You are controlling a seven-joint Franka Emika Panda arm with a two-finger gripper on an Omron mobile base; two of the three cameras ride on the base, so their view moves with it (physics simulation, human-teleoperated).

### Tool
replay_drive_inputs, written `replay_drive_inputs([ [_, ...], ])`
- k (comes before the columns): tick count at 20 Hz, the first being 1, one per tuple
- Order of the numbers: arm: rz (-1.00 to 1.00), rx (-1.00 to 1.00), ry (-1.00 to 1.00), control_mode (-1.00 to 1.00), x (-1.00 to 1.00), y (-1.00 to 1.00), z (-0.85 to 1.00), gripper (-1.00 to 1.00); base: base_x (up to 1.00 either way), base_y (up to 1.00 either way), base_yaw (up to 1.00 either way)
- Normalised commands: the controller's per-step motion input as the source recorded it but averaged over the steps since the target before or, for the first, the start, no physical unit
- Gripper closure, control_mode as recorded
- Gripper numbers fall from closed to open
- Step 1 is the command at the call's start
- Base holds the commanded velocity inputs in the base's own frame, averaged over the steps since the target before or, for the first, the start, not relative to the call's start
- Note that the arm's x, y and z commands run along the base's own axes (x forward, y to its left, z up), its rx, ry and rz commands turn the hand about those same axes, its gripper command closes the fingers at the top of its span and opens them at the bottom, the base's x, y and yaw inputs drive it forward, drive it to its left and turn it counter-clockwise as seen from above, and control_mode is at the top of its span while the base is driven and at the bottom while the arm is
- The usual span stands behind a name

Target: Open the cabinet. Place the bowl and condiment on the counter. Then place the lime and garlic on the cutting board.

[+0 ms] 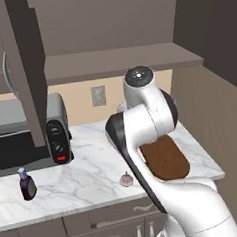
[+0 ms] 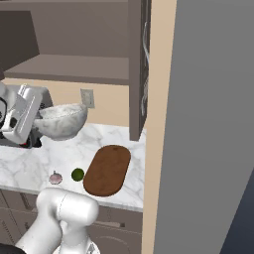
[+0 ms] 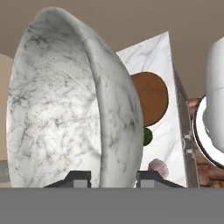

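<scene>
The speckled grey-white bowl [image 2: 62, 120] hangs in the air above the counter [image 2: 20, 163], below the cabinet's shelf [image 2: 69, 67]. My gripper [image 2: 40, 115] is shut on its left rim. In the hand view the bowl [image 3: 57, 105] stands on edge, its rim pinched between my fingertips [image 3: 79, 177]. The condiment bottle [image 1: 27, 184] stands upright on the counter [image 1: 84, 168] near the front left. The lime [image 2: 77, 174] and garlic [image 2: 55, 177] lie side by side on the marble, just left of the oval wooden cutting board [image 2: 107, 170]. The cabinet door [image 1: 24, 72] is swung open.
A toaster oven [image 1: 56, 130] sits at the back left of the counter, behind the bottle. The other open cabinet door [image 2: 139, 69] hangs edge-on over the board's far end. A tall grey panel [image 2: 213, 124] closes the right side. Drawers [image 1: 112, 221] run below the counter edge.
</scene>
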Motion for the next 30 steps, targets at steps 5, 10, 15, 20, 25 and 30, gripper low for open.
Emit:
replay_drive_inputs([
  [5,0.17,0.04,0.0,-1.0,0.75,0.13,-0.53,1.0,0.0,0.0,0.0],
  [10,0.14,0.04,0.04,-1.0,0.86,0.21,-0.32,1.0,0.0,0.0,0.0],
  [15,0.12,0.05,0.04,-1.0,0.63,0.03,-0.14,1.0,0.0,0.0,0.0],
  [20,0.09,0.01,0.04,-1.0,0.6,0.05,-0.13,1.0,0.0,0.0,0.0],
  [25,0.09,0.0,0.01,-1.0,0.41,0.01,-0.24,1.0,0.0,0.0,0.0],
  [30,0.16,0.01,0.0,-1.0,0.25,0.0,-0.32,1.0,0.0,0.0,0.0],
])
